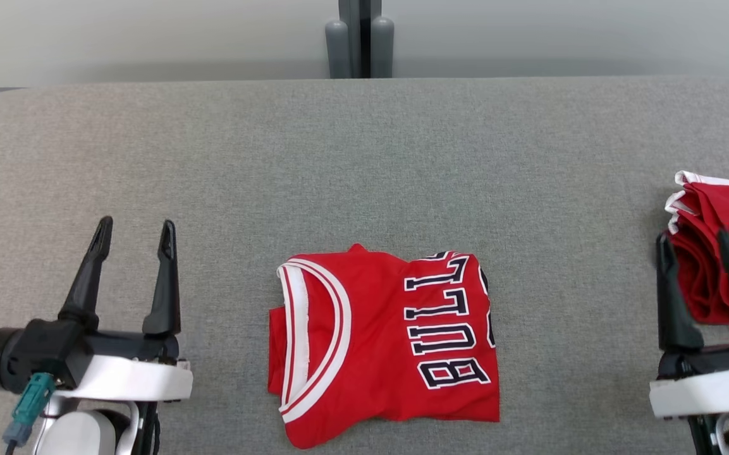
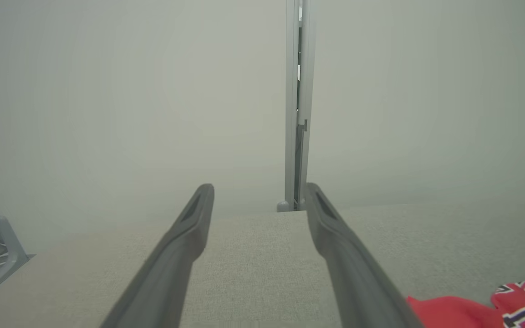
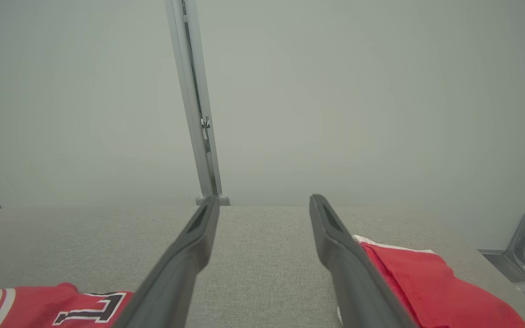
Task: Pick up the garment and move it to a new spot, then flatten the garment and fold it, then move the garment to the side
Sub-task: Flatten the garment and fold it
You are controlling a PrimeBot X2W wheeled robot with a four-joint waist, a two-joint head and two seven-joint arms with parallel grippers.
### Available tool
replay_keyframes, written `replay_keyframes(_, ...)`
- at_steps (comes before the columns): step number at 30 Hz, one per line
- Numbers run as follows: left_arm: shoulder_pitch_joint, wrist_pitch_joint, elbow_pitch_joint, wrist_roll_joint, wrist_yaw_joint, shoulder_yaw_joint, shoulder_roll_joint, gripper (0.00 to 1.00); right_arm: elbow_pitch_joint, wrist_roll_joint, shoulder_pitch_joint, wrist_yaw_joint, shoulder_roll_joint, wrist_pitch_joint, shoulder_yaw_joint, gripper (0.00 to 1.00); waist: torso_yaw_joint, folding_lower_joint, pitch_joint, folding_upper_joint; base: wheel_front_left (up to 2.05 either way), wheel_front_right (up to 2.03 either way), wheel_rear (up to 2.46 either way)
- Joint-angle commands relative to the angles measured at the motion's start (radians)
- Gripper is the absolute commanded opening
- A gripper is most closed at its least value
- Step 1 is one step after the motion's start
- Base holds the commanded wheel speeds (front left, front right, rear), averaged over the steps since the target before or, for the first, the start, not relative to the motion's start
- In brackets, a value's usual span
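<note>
The left end effector (image 1: 137, 223) stands open, its two dark fingers spread in a narrow V with nothing between them. The right end effector (image 1: 693, 236) is open too, its fingers parted and holding nothing.

The garment (image 1: 383, 344) lies folded into a compact, roughly square packet on the gray fabric surface (image 1: 364, 158), between the two end effectors and apart from both. It sits to the right of the left end effector and to the left of the right one, about level with their finger bases. The white-and-red striped neckline faces the left end effector. The dark, white-outlined block lettering runs sideways along the edge nearer the right end effector. The packet's bottom edge is slightly uneven, with a rounded corner poking out below the neckline.

In the left wrist view, a red corner with part of the lettering shows low down, just outside the right-hand finger. In the right wrist view, the neckline trim and one letter show low down, outside the left-hand finger.

A second pile of red cloth (image 1: 728, 240) with white trim lies just ahead of the right end effector's fingers, reaching past their outer side. Whether the fingers touch it cannot be told.

Well beyond both end effectors, a gray post (image 1: 359, 38) rises at the surface's far edge against a pale wall (image 1: 149, 38).
</note>
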Motion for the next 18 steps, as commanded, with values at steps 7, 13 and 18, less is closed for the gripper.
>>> replay_keyframes(7, 0.042, 0.011, 0.01, -0.005, 0.006, -0.011, 0.001, 1.0, -0.018, -0.018, 0.105, 0.0, 0.007, 0.055, -0.021, 1.0, 0.024, 0.0, -0.028, 0.0, 0.0, 0.0, 0.0)
replay_keyframes(13, 0.044, 0.014, 0.016, -0.009, 0.01, -0.016, 0.008, 1.0, -0.029, -0.009, 0.142, 0.0, 0.007, 0.07, -0.024, 1.0, 0.026, 0.0, -0.031, 0.0, 0.0, 0.0, 0.0)
replay_keyframes(18, 0.04, 0.014, 0.017, -0.01, 0.017, -0.014, 0.013, 1.0, -0.027, 0.003, 0.135, 0.0, 0.007, 0.071, -0.02, 1.0, 0.021, 0.0, -0.03, 0.0, 0.0, 0.0, 0.0)
